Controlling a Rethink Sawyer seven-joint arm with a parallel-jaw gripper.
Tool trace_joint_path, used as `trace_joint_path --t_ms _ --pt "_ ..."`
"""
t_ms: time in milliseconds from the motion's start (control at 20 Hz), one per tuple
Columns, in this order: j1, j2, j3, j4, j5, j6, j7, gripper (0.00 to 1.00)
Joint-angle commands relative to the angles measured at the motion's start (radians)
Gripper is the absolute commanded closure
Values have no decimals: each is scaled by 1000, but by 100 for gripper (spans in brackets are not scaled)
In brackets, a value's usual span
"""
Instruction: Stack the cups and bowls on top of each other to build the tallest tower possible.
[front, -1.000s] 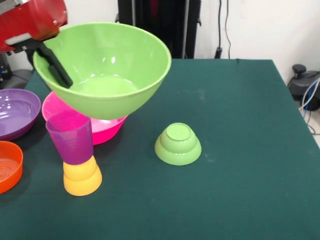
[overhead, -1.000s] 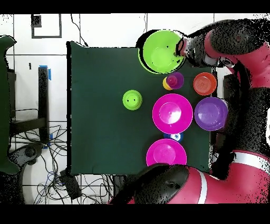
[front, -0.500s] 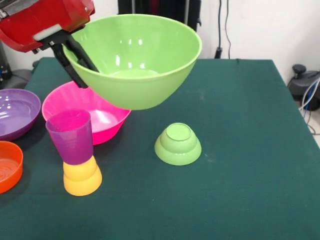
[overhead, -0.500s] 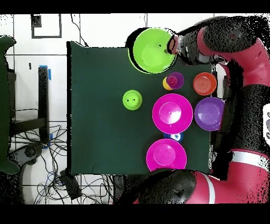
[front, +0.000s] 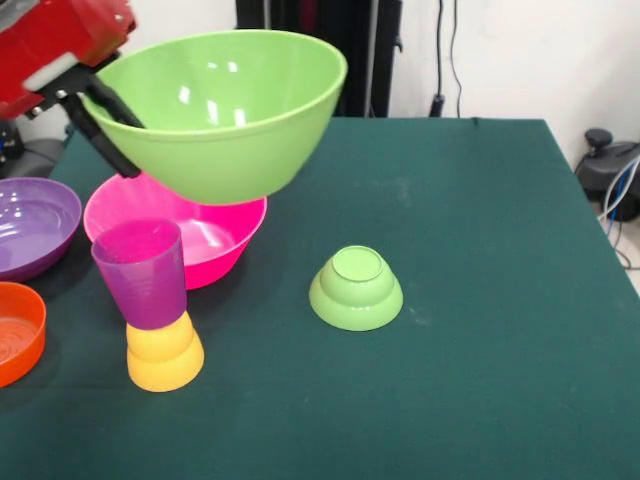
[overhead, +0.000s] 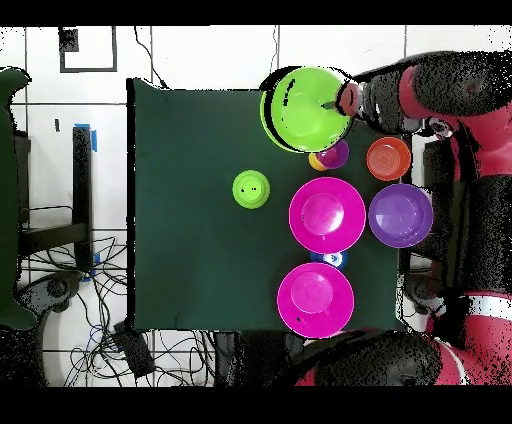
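Near the purple cup, the gripper (front: 100, 125) pinches the rim of the lime green bowl (front: 225, 110), held in the air. Its one-sided hold may slip and knock the purple cup (front: 142, 272).

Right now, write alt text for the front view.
A red arm's pincer holds a large lime green bowl by its rim, raised in front of a hot pink bowl. In front, a purple cup stands on an upturned yellow-orange cup.
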Motion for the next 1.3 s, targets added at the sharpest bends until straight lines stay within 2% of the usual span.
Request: trace_joint_path --t_ms 50,250,600,1000,1300 --pt "-28 20 147 99 -94 106 -364 100" --pt "-37 27 155 83 -143 134 -360 100" --pt "-45 51 175 82 -214 110 -352 100" --pt "-83 84 209 87 -285 87 -392 100" --pt "-125 100 249 61 -331 164 -442 100"
